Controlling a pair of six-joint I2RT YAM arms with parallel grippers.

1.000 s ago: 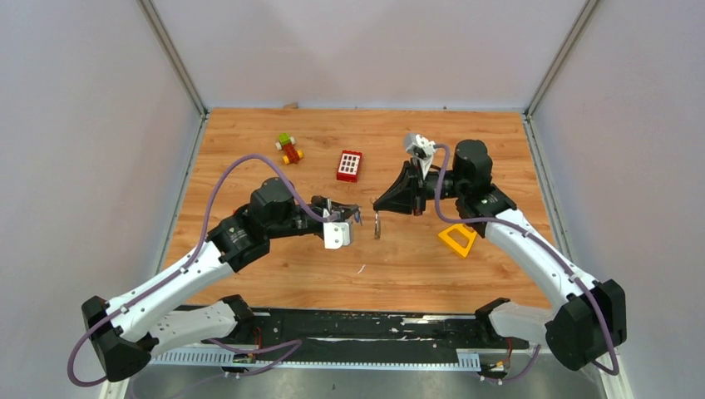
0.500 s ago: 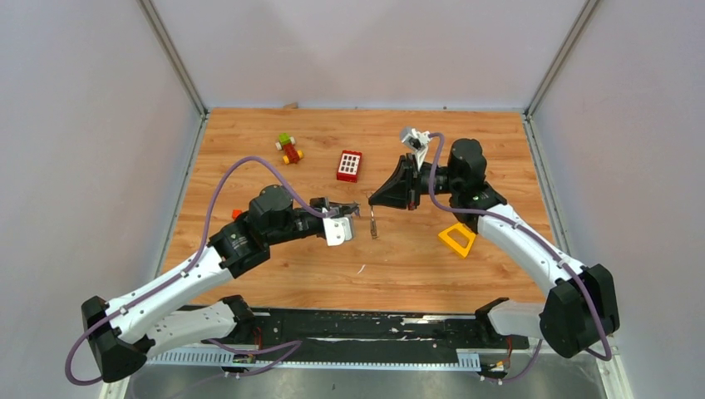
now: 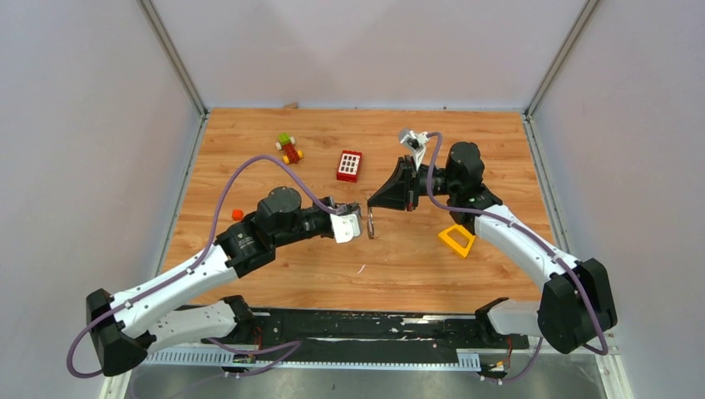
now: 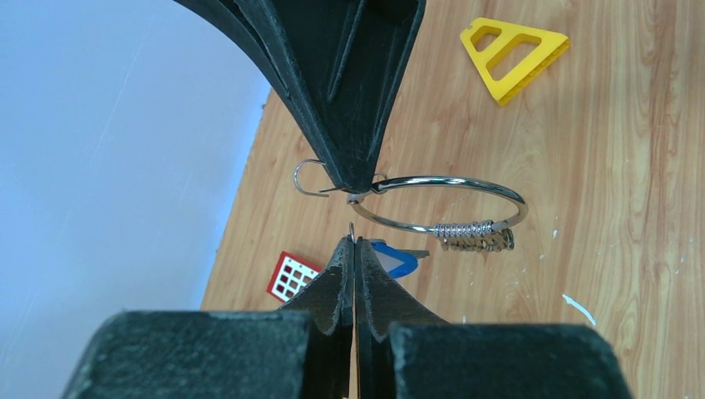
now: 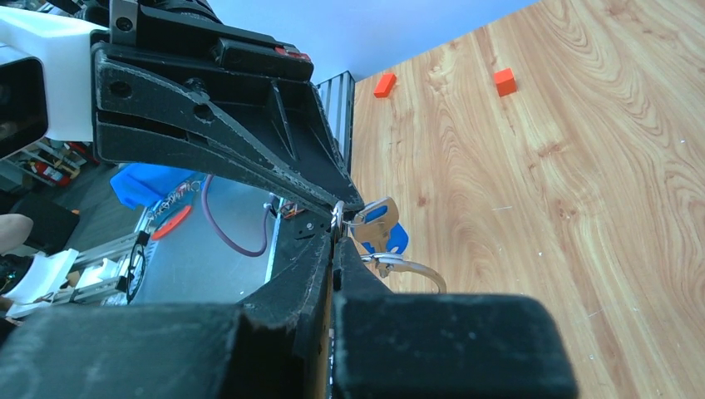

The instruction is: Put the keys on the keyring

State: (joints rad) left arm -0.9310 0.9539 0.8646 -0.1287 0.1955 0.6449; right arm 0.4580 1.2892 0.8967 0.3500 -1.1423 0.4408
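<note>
The keyring (image 4: 449, 184) is a thin silver wire ring with a coiled section and an open hooked end, held in the air mid-table (image 3: 371, 226). My right gripper (image 4: 353, 184) comes in level from the right and is shut on the ring's wire near the hook. My left gripper (image 4: 354, 243) is shut just below it, with a small silver loop poking out between the tips. The key with the blue tag (image 4: 392, 258) hangs right behind those tips. In the right wrist view the key (image 5: 376, 226) sits at the tips, above the ring (image 5: 416, 270). Other keys are not clear to see.
A red brick (image 3: 349, 165) lies behind the grippers and a yellow triangular block (image 3: 457, 239) lies to the right. A small green, red and yellow toy (image 3: 288, 149) sits at the back left. A small orange block (image 3: 237, 214) lies left of the left arm.
My left gripper has moved slightly right, its tips now close to the right gripper at the ring. The right gripper has shifted slightly left and back with the ring.
</note>
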